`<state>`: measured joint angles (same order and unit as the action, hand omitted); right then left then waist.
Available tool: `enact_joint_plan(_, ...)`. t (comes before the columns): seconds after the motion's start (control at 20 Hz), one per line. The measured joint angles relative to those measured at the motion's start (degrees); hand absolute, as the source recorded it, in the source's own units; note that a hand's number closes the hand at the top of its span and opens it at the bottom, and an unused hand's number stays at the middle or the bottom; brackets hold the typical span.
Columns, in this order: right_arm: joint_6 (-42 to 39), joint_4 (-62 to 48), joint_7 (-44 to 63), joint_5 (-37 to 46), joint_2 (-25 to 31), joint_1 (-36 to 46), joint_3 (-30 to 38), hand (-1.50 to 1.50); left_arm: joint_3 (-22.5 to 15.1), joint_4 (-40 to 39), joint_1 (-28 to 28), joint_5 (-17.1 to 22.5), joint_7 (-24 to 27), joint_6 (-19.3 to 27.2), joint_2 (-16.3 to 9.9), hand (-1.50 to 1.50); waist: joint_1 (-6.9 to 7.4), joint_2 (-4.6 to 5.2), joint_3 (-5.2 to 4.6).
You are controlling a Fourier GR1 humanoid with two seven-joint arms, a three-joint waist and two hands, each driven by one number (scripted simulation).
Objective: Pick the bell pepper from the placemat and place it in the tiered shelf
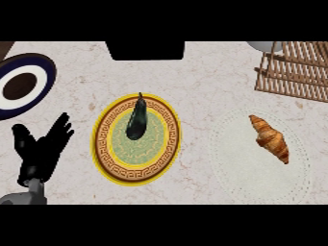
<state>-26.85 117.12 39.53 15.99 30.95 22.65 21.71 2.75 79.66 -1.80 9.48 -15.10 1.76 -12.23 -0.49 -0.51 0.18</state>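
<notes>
A dark green, long and narrow vegetable lies on a round yellow placemat with a brown key-pattern border, near the middle of the counter. The wooden slatted tiered shelf stands at the far right corner. My left hand rests open, fingers up, just left of the placemat, apart from the vegetable. My right hand does not show.
A croissant lies on a pale round mat at the right. A dark blue and white plate sits at the far left. A black block stands at the back centre, and a white round object sits beside the shelf.
</notes>
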Motion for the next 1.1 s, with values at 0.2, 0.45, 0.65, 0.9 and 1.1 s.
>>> enact_joint_plan(0.2,-1.9,-4.8,2.2,-3.5,5.6,5.6,5.2,1.5,0.3,-0.3,-1.3,0.0,-2.0,-0.2,-0.3,0.0,0.38,0.16,0.0)
enact_joint_plan(0.45,-3.1,-16.1,3.5,-6.0,13.1,14.9,8.2,1.5,0.2,-1.2,-1.4,-0.5,0.3,-1.0,0.2,0.0,0.92,0.25,0.03)
enact_joint_plan(0.65,-1.7,-26.1,0.8,-4.5,17.4,20.8,7.8,1.5,0.0,-0.8,-1.7,-0.7,-0.3,-1.0,0.6,0.0,1.32,0.39,0.01)
enact_joint_plan(0.9,-0.5,-40.3,-7.3,-1.5,22.6,26.5,6.0,1.5,0.1,-0.5,-1.9,-0.7,-0.6,-1.4,0.6,0.0,1.84,0.58,0.02)
enact_joint_plan(1.1,0.0,-49.2,-12.8,0.5,23.8,30.1,3.0,1.5,-0.1,-1.2,-2.2,-1.5,0.1,-1.1,1.2,0.0,1.97,0.62,0.05)
